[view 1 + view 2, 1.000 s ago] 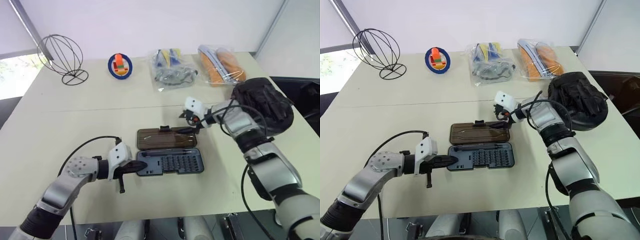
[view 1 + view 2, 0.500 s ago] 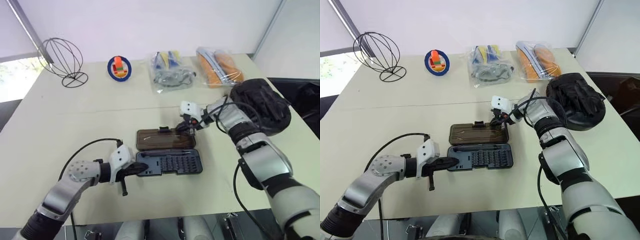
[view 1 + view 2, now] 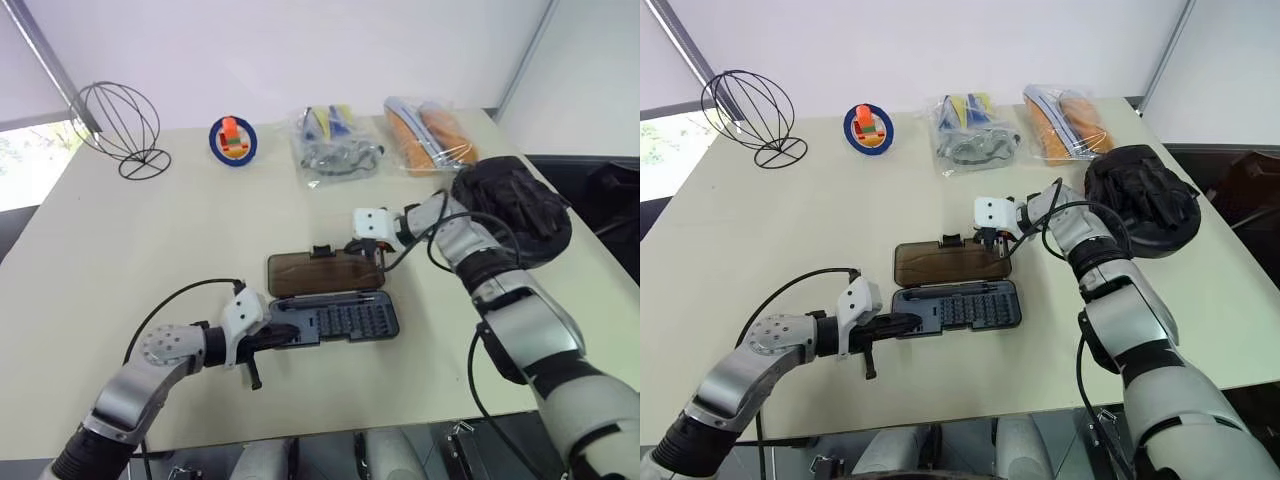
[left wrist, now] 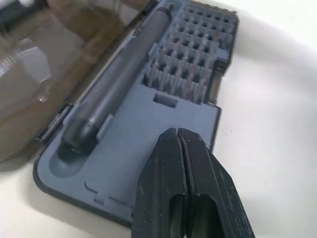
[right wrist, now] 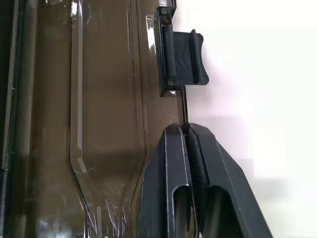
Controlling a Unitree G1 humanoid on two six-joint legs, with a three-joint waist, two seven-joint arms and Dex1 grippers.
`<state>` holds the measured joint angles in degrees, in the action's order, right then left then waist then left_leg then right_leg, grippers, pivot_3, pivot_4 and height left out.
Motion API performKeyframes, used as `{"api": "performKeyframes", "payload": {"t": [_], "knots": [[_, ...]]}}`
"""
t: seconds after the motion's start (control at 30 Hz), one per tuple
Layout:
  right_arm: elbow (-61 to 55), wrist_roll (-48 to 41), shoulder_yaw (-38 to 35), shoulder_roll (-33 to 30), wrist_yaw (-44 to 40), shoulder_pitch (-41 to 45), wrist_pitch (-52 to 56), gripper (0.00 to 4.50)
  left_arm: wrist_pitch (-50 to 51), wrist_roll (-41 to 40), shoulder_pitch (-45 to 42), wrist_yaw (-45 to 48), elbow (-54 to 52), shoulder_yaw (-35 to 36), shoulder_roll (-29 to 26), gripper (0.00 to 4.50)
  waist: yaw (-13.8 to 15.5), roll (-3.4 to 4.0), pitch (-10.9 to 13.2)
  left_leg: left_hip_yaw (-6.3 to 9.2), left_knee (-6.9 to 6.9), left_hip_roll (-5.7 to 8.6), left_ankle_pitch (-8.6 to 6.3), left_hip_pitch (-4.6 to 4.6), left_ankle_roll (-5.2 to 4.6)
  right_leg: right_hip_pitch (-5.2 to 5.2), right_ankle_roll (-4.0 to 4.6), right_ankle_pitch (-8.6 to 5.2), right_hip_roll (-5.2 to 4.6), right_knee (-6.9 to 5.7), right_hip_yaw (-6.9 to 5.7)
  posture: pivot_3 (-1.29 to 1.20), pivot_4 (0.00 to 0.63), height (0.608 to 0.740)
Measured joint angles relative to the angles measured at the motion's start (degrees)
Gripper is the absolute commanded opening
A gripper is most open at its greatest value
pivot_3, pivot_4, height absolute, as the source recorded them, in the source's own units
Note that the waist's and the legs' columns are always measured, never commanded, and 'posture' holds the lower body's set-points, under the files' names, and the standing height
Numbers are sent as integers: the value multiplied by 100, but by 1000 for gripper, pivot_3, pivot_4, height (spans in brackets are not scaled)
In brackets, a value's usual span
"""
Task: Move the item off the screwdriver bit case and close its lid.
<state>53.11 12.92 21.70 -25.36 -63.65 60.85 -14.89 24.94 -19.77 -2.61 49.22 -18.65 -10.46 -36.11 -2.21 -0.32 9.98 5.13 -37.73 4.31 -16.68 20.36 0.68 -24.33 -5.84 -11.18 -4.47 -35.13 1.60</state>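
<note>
The screwdriver bit case (image 3: 956, 307) lies open in the middle of the table (image 3: 760, 240), in front of you. Its grey-blue tray with the rows of bits and the slim screwdriver (image 4: 119, 87) is on the near side, and the lid (image 3: 945, 264) lies flat on the table on the far side, joined to the tray by the hinge. The small black latch tab (image 5: 181, 57) sits on the lid's far edge.

The boxing mitt (image 3: 1140, 198) is already off the case. It rests on the table well apart from the case, at your right side, near the table's edge. So I judge the first half of the task as done, and what is left is to swing the lid over the tray and press it closed.

Your right gripper (image 5: 187, 134) is at the far edge of the lid, just beside the latch tab. Its two fingers are pressed together, and the thin edge of the lid seems to run between them, so you appear to pinch the lid's rim there. The lid is not yet lifted; it looks flat.

Your left gripper (image 4: 177, 136) is also fully closed and holds nothing. Its tips rest on the left end of the tray or just above it; I cannot tell which, but it looks placed to keep the case steady.

Behind the case, well apart, stand two clear bags of goods (image 3: 975, 130), a small blue ring toy (image 3: 869, 125) and a wire ball stand (image 3: 748, 110).
</note>
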Motion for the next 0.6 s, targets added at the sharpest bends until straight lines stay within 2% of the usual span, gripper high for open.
{"api": "performKeyframes", "payload": {"t": [0.2,0.37,0.5,0.6], "knots": [[-2059,-133,-337,-559,261,-1034,545,31,26,-95,-80,-44,80,85,94,0,96,-2,3,-1,0,2,0,7,0,-5,0,-1,-4,4,0,0,150,740],[-2791,-122,-429,-618,489,-1379,866,31,475,-489,-165,-68,150,370,149,0,98,-5,8,-3,1,-3,0,8,0,-9,6,-5,1,4,0,0,150,740],[-2913,-50,-430,-636,714,-1439,863,31,1339,-1532,-343,-119,112,1124,163,0,101,-18,31,0,1,-4,0,19,0,-20,0,-2,2,4,-1,0,150,740],[-2941,-24,-428,-645,760,-1442,837,31,1718,-2297,-1052,-428,181,1997,235,0,115,-30,49,1,-2,-4,0,21,1,-20,-3,0,2,4,-5,0,150,740]]}}
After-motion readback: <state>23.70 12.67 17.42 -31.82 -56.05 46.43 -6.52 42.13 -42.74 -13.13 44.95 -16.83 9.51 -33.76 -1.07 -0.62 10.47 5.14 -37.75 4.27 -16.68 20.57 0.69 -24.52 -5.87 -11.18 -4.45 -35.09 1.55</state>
